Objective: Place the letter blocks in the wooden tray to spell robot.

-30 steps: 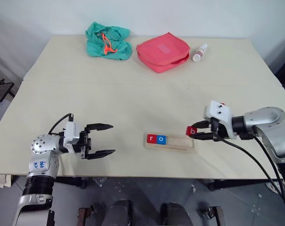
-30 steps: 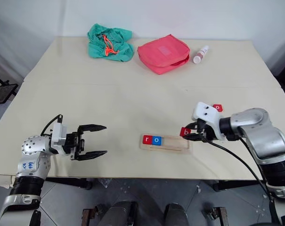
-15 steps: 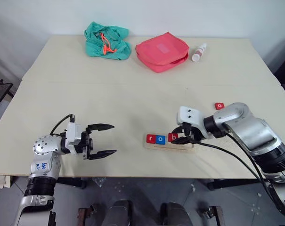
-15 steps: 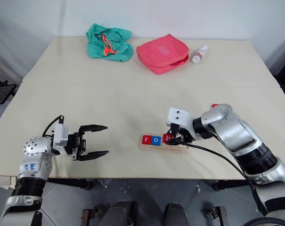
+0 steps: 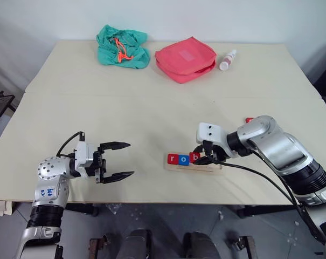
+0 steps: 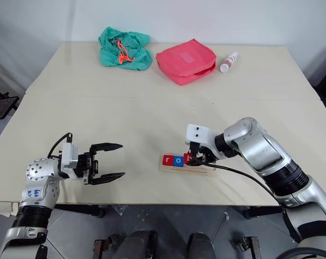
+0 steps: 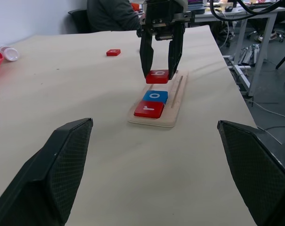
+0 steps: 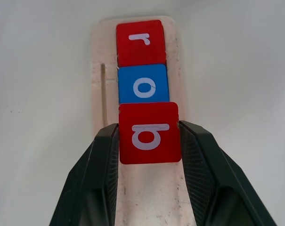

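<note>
The wooden tray (image 5: 211,168) lies near the table's front edge. A red "r" block (image 5: 172,158) and a blue "o" block (image 5: 183,158) sit side by side at its left end. My right gripper (image 8: 149,134) is shut on a red "b" block (image 8: 149,133), holding it over the tray right after the "o". I cannot tell whether the "b" rests on the wood. Another red block (image 7: 113,52) lies on the table beyond my right arm. Well to the left of the tray, my left gripper (image 5: 119,159) hovers open and empty, pointing toward it.
At the table's far side lie a green cloth bag (image 5: 122,47), a red pouch (image 5: 185,58) and a small white bottle (image 5: 228,60). A person (image 7: 111,14) sits beyond the table's right end, seen in the left wrist view.
My right gripper carried the "b" block leftward from past the tray's right end to just beside the "o". The left arm stayed where it was.
</note>
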Available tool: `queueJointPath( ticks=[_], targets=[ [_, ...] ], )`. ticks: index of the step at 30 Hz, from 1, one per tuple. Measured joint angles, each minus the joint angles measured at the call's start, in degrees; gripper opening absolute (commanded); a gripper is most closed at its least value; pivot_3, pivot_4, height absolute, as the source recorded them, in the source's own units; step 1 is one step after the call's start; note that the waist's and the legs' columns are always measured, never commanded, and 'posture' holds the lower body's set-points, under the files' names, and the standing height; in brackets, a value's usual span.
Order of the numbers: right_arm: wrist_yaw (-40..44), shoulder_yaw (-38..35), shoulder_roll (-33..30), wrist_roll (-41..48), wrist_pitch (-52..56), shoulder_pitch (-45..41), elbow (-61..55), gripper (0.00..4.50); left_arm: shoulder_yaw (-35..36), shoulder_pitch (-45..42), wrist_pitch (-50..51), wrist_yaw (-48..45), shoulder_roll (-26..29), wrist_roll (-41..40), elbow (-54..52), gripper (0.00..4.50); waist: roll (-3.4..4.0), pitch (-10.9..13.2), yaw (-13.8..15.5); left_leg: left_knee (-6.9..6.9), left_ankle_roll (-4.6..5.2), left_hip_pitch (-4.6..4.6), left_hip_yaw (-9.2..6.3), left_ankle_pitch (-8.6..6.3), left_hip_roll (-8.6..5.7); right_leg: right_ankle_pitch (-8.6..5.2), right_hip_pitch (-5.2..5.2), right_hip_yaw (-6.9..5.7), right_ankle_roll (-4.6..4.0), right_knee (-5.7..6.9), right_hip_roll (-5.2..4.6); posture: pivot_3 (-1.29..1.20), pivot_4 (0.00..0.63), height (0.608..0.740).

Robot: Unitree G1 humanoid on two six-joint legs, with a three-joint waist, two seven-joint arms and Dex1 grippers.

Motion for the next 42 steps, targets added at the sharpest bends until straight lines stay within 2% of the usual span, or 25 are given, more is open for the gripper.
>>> queueJointPath(
  ticks=[1,10,15,20,22,25,28,32,40,41,42],
  targets=[
    [-0.03,0.0,0.0,-0.14,0.01,0.03,0.0,1.46,0.0,0.0,-0.01,0.09,-0.01,0.0,0.0,4.5,0.0,0.0,-0.01,0.0,0.0,0.0,0.0,0.0,0.0,0.0,0.0,0.0,0.0,0.0,0.0,0.0,0.15,0.74],
    [-0.73,0.0,0.68,-0.24,0.16,0.9,-0.01,4.49,-0.01,-0.05,-0.23,0.45,-0.11,0.01,0.0,4.5,0.0,0.0,-0.04,0.0,0.0,0.0,0.01,0.0,0.0,0.0,0.0,0.0,0.0,0.0,0.0,0.0,0.15,0.74],
    [-1.37,-0.76,0.97,0.6,2.41,1.15,-1.39,4.49,-0.07,-0.16,-0.3,0.55,-0.16,0.02,0.02,4.5,0.0,0.0,0.04,0.0,0.0,-0.01,0.0,0.0,0.0,0.0,-0.01,0.0,0.0,0.0,0.0,0.0,0.15,0.74],
    [-2.45,-6.05,0.11,3.58,4.32,4.19,-5.17,4.49,-0.19,-0.57,-0.52,0.55,-0.29,0.16,0.15,4.5,0.0,0.0,0.11,0.0,0.0,-0.02,-0.01,0.0,-0.01,0.0,0.0,0.0,0.0,0.0,0.0,0.0,0.15,0.74],
    [-2.53,-9.61,-0.48,5.63,4.68,6.7,-6.43,4.49,-0.43,-1.3,-0.68,0.53,-0.59,0.34,0.49,4.5,-0.01,0.0,0.3,0.0,0.0,-0.02,-0.06,0.0,-0.02,0.0,0.02,-0.03,0.0,0.01,0.0,0.0,0.15,0.74],
    [-2.8,-17.17,-3.56,8.15,1.7,15.57,-8.78,4.49,-1.05,-2.85,-1.17,0.42,-1.48,0.71,2.3,4.5,-0.03,0.0,1.09,0.01,0.02,-0.02,-0.06,-0.03,-0.06,0.0,0.08,-0.07,0.0,-0.05,-0.02,0.0,0.15,0.74],
    [-5.34,-21.06,-3.01,9.0,-0.7,19.92,-8.88,4.49,-1.57,-3.65,-1.5,0.27,-2.02,0.89,3.58,4.5,-0.03,0.0,1.1,0.02,0.02,0.0,0.05,-0.02,-0.02,0.0,0.07,-0.07,0.0,-0.05,-0.01,0.0,0.15,0.74],
    [-7.99,-23.32,-3.03,9.47,-1.08,22.44,-8.61,3.22,-2.08,-5.4,-1.89,-0.18,-2.78,0.98,5.07,4.5,-0.03,0.0,0.94,0.03,0.02,0.01,0.07,-0.02,0.0,0.0,0.07,-0.07,0.0,-0.05,-0.01,0.0,0.15,0.74],
    [-9.53,-22.01,-2.36,10.41,-1.29,23.03,-8.3,0.34,-2.11,-6.02,-2.06,-0.78,-2.85,1.0,5.35,4.5,-0.04,0.0,0.95,0.03,0.02,0.01,0.05,-0.02,0.0,0.0,0.07,-0.07,0.0,-0.05,-0.01,0.0,0.15,0.74],
    [-9.64,-21.03,-2.19,10.28,-1.4,22.86,-8.01,0.03,-2.1,-5.97,-2.05,-0.79,-2.84,1.0,5.34,4.5,-0.04,0.0,0.94,0.03,0.02,0.0,0.05,-0.02,0.0,0.0,0.07,-0.07,0.0,-0.06,-0.01,0.0,0.15,0.74],
    [-9.73,-20.13,-1.94,10.08,-1.51,22.6,-7.47,0.03,-2.09,-5.95,-2.05,-0.8,-2.83,1.0,5.3,4.5,-0.04,0.0,0.93,0.04,0.02,0.0,0.04,-0.02,0.0,0.0,0.08,-0.07,0.0,-0.05,-0.01,0.0,0.15,0.74]
  ],
)
